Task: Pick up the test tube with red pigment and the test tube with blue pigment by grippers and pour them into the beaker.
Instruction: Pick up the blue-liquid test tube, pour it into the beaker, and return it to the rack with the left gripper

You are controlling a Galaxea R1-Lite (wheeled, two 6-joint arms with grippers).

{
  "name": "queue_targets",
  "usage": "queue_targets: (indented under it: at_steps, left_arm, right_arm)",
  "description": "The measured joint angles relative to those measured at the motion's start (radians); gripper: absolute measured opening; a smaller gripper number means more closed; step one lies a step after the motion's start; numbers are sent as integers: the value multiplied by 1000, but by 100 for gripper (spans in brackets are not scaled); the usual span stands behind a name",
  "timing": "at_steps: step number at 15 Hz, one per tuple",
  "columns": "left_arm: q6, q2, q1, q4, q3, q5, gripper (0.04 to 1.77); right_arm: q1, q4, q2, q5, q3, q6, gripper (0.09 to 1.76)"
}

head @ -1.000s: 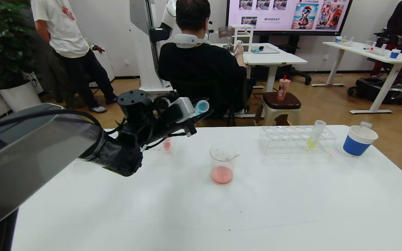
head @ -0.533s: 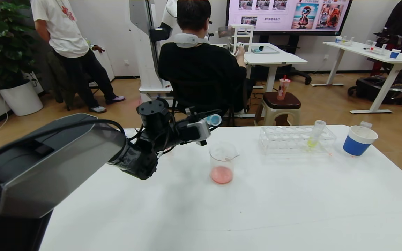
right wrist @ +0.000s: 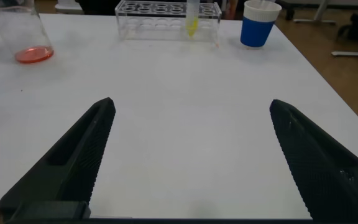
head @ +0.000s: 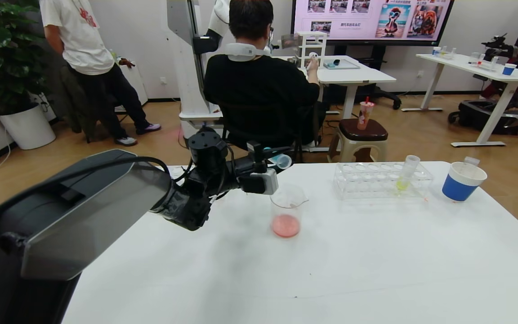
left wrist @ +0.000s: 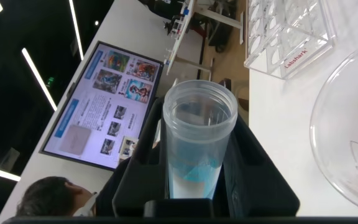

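Observation:
My left gripper is shut on the test tube with blue pigment. It holds the tube tilted nearly level, mouth toward the right, just above and behind the rim of the beaker. In the left wrist view the tube sits between the black fingers, with cyan liquid low inside it and the beaker rim beside it. The beaker holds a shallow pink-red layer. The test tube with red pigment is not in view. My right gripper is open and empty, low over the near part of the table.
A clear tube rack at the back right holds one tube with yellow-green liquid. A blue-and-white paper cup stands right of it. My left arm crosses the table's left side. People and other tables are behind.
My left arm has swung right with the blue tube, from the table's back left to just behind the beaker. The tube has come lower and tipped toward level.

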Motion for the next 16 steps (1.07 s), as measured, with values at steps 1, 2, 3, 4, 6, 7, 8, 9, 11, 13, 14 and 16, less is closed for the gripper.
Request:
queue_targets:
  at_steps: [1, 2, 3, 4, 6, 7, 8, 9, 11, 13, 14, 16]
  left_arm:
    - [34, 3, 0, 18, -11, -10, 51]
    - [72, 6, 2, 47, -23, -23, 51]
    - [101, 8, 5, 66, -33, -40, 51]
    - [130, 9, 7, 81, -40, -52, 51]
    - [193, 10, 11, 105, -45, -61, 51]
    - [214, 11, 13, 109, -46, -63, 51]
    - [234, 11, 16, 110, -47, -64, 51]
    - [253, 11, 19, 110, -47, -64, 51]
    - [289, 11, 29, 110, -47, -65, 51]
    - [319, 11, 36, 109, -47, -64, 51]
    - [336, 11, 37, 108, -48, -64, 51]
    - [362, 11, 40, 109, -48, -64, 51]
  right_arm:
    - [0, 0, 0, 0, 0, 0, 174]
    - [0, 0, 0, 0, 0, 0, 174]
    - [0, 0, 0, 0, 0, 0, 174]
    - [0, 0, 0, 0, 0, 0, 174]
    - [0, 0, 0, 0, 0, 0, 174]
    - [0, 0, 0, 0, 0, 0, 174]
    - [0, 0, 0, 0, 0, 0, 174]
    - [0, 0, 0, 0, 0, 0, 174]
    - [0, 0, 0, 0, 0, 0, 174]
    - [0, 0, 0, 0, 0, 0, 174]
    - [0, 0, 0, 0, 0, 0, 174]
    - [0, 0, 0, 0, 0, 0, 174]
